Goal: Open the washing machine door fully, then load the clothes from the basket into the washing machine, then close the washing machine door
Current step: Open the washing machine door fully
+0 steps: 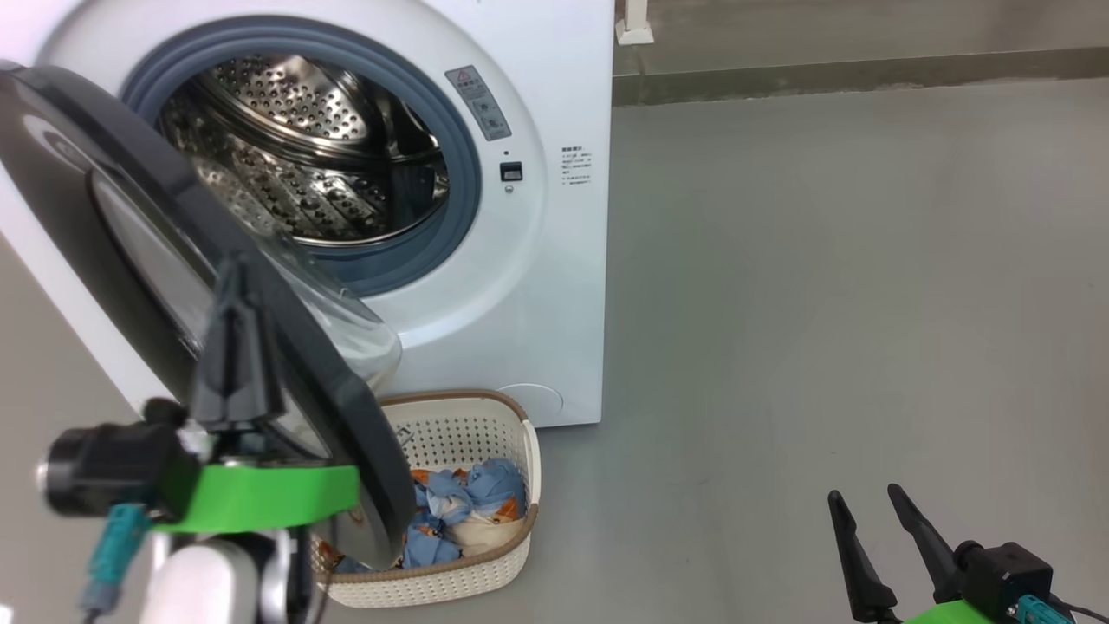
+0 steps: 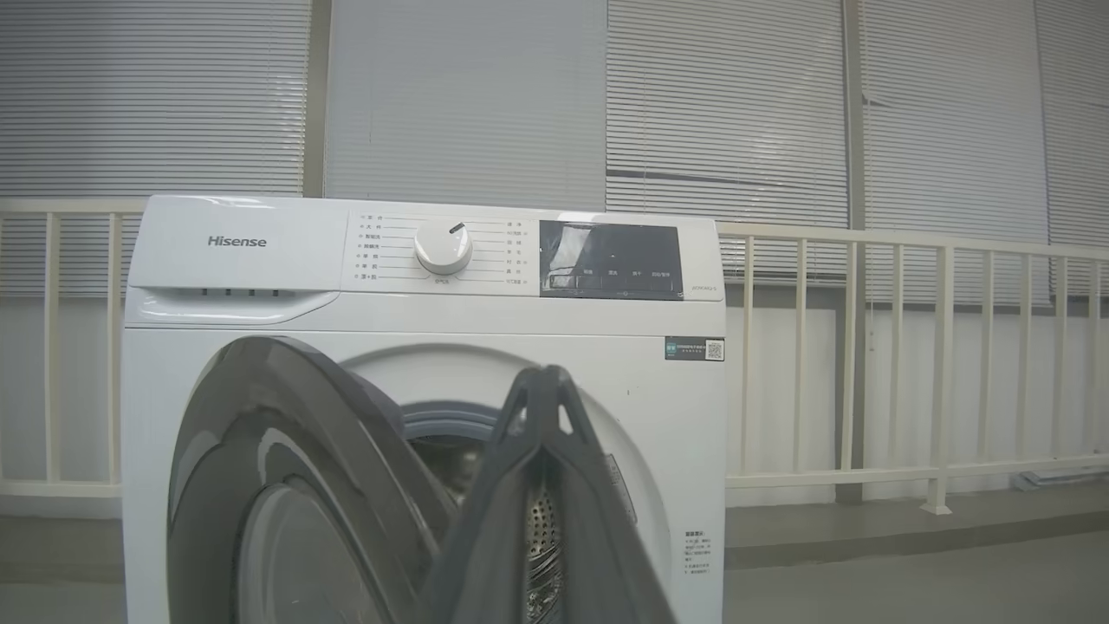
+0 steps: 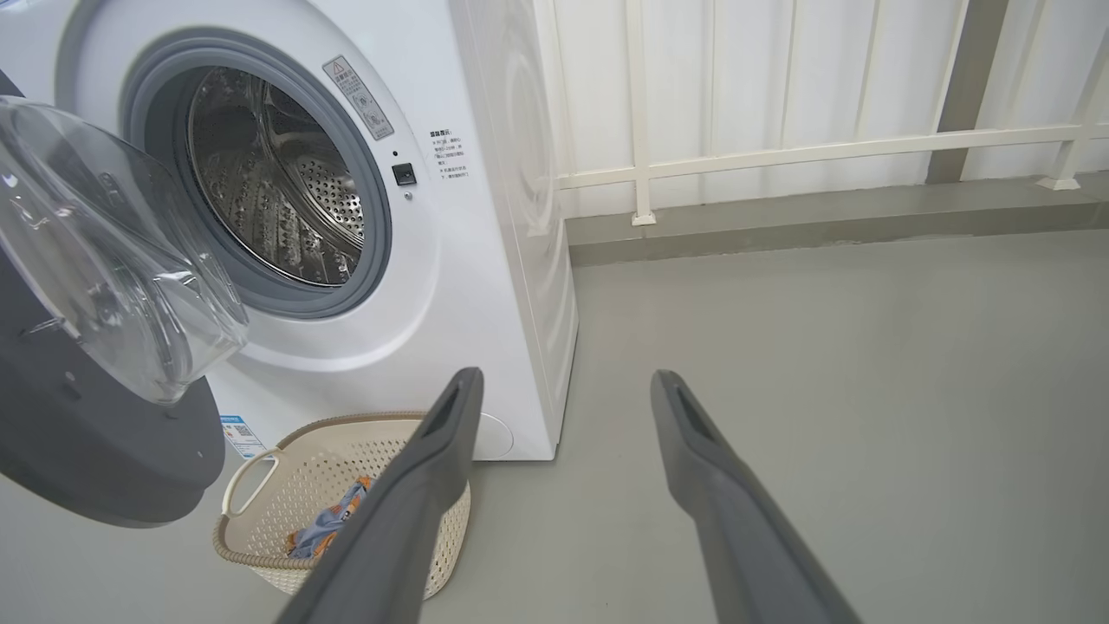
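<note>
Out in front of the washing machine [image 1: 537,286], the washing machine door [image 1: 104,173] stood roughly halfway swung. It was hinged on the machine's left side as the robot faced it, with its free edge pointing back toward the robot and its glass bowl facing the steel drum [image 1: 286,130]. The left gripper [image 1: 234,277], fingers pinched together on nothing, lay right at that free edge; whether it touched the rim could not be told. Below the door, against the foot of the machine, sat the basket [image 1: 485,403] with the clothes [image 1: 472,498], partly overhung by the door. The right gripper [image 1: 864,494] hung wide and empty, well off past the machine's right corner. By this layout the door had yet to swing further leftward, away from the opening, and the left arm was much the nearer for that push.
</note>
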Controlling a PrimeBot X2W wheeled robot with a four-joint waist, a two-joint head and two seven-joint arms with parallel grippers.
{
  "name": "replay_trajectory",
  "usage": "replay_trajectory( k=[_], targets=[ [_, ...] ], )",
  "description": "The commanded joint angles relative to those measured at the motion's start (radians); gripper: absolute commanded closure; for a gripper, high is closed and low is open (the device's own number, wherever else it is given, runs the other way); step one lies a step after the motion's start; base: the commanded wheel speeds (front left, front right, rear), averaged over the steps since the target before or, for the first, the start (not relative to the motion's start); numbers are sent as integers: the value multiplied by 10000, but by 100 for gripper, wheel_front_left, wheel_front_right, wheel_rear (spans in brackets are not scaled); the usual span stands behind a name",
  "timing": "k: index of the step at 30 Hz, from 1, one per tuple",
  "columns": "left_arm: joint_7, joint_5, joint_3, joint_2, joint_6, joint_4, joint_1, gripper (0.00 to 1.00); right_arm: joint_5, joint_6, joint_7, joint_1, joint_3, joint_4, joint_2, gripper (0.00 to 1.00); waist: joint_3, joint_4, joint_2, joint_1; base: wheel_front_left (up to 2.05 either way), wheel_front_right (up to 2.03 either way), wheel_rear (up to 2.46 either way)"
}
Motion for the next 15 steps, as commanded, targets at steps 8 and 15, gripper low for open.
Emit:
replay_trajectory(
  k=[8, 15],
  targets=[
    [-53, -29, -902, 129, -89, 800, -605, 100, -93, 17, -130, -459, 364, -176, -19, 0, 21, -239, 0, 0, 0, 0, 0],
    [-53, -361, -1688, 129, -50, 1801, -638, 100, -92, 17, -131, -519, 343, -164, -64, 0, 82, -404, 0, 0, 0, 0, 0]
  ],
)
